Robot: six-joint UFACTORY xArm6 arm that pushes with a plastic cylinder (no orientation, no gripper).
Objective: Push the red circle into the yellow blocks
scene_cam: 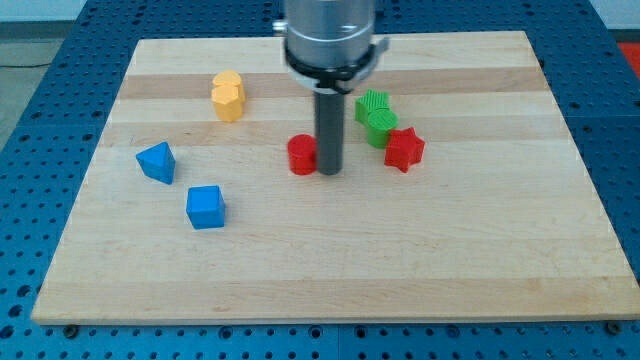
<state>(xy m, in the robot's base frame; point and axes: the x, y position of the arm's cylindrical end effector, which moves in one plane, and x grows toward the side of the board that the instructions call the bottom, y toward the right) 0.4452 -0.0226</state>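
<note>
Camera view shows a pale wooden board [330, 270] lying on a blue perforated table [40, 60]. Near the middle of the frame, slightly above centre, the dark rod comes down from a grey cylindrical mount at the top edge, and my tip [329, 172] rests on the board just to the right of the red circle [302, 155], touching it or very nearly so. This arm carries no pincer, so there is nothing to spread or press together; the rod simply ends at my tip.

The red circle sits left of the rod, about at mid-frame. The yellow blocks [228, 96], two pieces stacked close together and touching, lie in the upper left of the frame, well apart from the red circle, up and to its left.

To the right of the rod are two green blocks [376, 115], pressed against each other, with the red star [404, 150] touching the lower one at its lower right.

In the left part of the frame a blue block [157, 162] of angular, roughly triangular shape sits near the board's left edge, and a blue cube [206, 207] lies below and to its right, apart from it
</note>
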